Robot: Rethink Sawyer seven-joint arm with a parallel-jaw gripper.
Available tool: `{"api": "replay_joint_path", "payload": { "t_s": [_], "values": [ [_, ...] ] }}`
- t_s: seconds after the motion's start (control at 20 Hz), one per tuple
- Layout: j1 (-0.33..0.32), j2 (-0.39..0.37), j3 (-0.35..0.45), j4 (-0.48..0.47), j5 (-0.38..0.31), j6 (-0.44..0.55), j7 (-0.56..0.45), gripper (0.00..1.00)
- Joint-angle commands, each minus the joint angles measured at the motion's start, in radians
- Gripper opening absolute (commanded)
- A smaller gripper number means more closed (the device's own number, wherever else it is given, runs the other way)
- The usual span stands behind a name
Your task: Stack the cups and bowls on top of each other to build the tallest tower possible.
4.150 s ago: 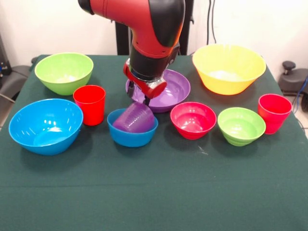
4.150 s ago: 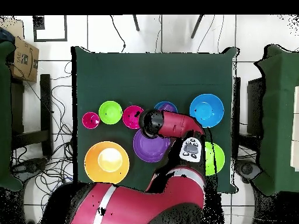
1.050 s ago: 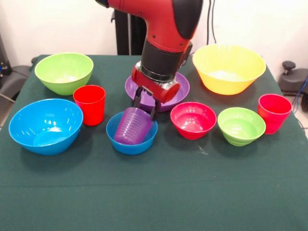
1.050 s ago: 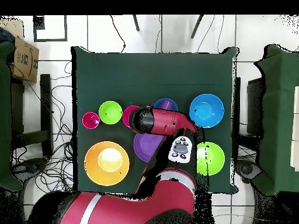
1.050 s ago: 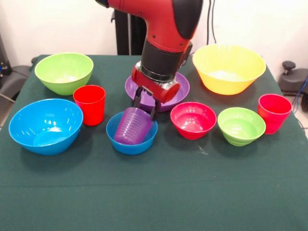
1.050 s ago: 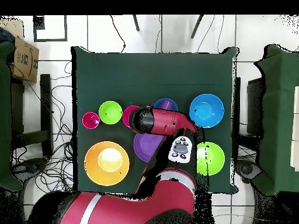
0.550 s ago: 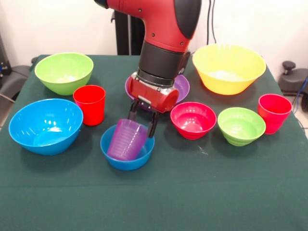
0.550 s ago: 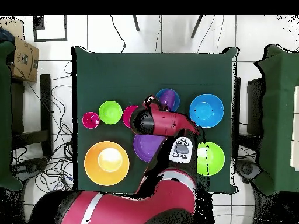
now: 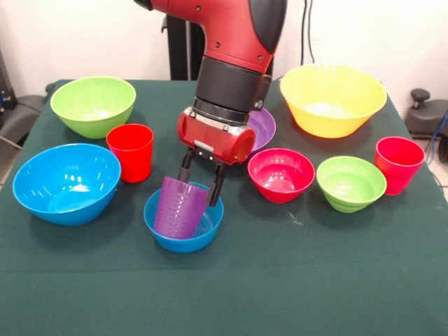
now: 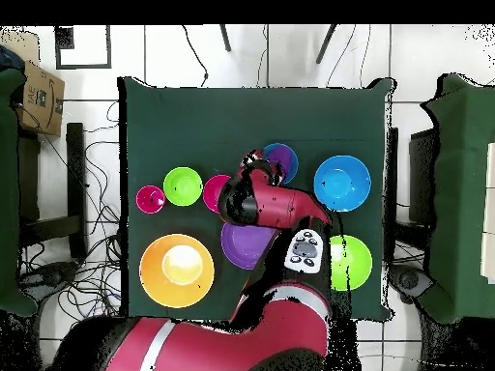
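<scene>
We have the purple cup (image 9: 181, 207) pinched between the two fingers (image 9: 216, 187) of our hand (image 9: 200, 178), and it sits tilted inside the small blue bowl (image 9: 183, 222) near the front of the counter (image 9: 280, 280). The cup's mouth leans away from the big blue bowl (image 9: 66, 183), so it is not yet standing true.

To do this step well, we judge that we should right the cup before letting go: bring its base flat onto the middle of the bowl's floor, with the walls upright. A tumbler left leaning on a curved wall would likely roll or slide once freed. We should open only when the cup bears its own weight, then lift straight up so neither finger drags the rim.

The red cup (image 9: 130, 152) stands just beside the big blue bowl, and the pink bowl (image 9: 281, 175) sits close on the other side; we should keep clear of both.
</scene>
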Motion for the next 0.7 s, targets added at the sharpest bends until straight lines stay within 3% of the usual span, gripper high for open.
{"api": "replay_joint_path", "payload": {
  "t_s": [0.05,0.7],
  "values": [
    [-0.051,-0.039,0.136,0.098,0.008,0.023,0.126,1.0],
    [-0.086,-0.111,0.172,0.12,0.028,0.084,0.105,1.0]
  ]
}}
